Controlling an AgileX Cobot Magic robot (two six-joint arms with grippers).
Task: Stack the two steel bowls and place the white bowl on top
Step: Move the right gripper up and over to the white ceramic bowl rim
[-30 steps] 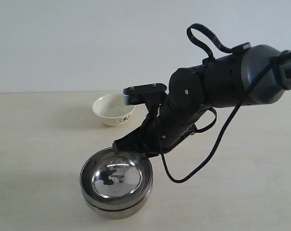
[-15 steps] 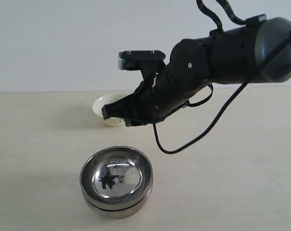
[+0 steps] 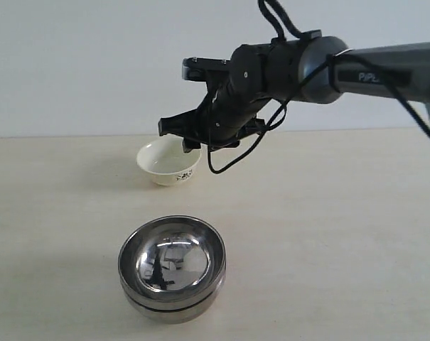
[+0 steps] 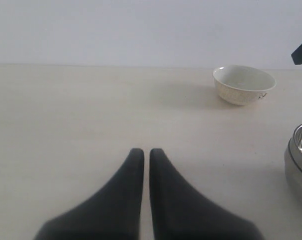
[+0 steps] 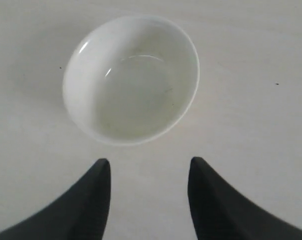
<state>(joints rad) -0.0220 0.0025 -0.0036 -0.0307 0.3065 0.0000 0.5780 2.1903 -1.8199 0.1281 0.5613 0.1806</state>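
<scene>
With the steel bowls (image 3: 172, 268) already nested, the right end effector (image 5: 148, 167), jaws apart, hovers over the white bowl (image 5: 131, 80) near the surface's far edge, and should next lower onto its rim.

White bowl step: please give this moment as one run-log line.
steel bowls: stacked | white bowl: on table, apart | right gripper: open, above white bowl | left gripper: shut, empty

Two steel bowls (image 3: 172, 268), one white bowl (image 3: 169, 161)
</scene>
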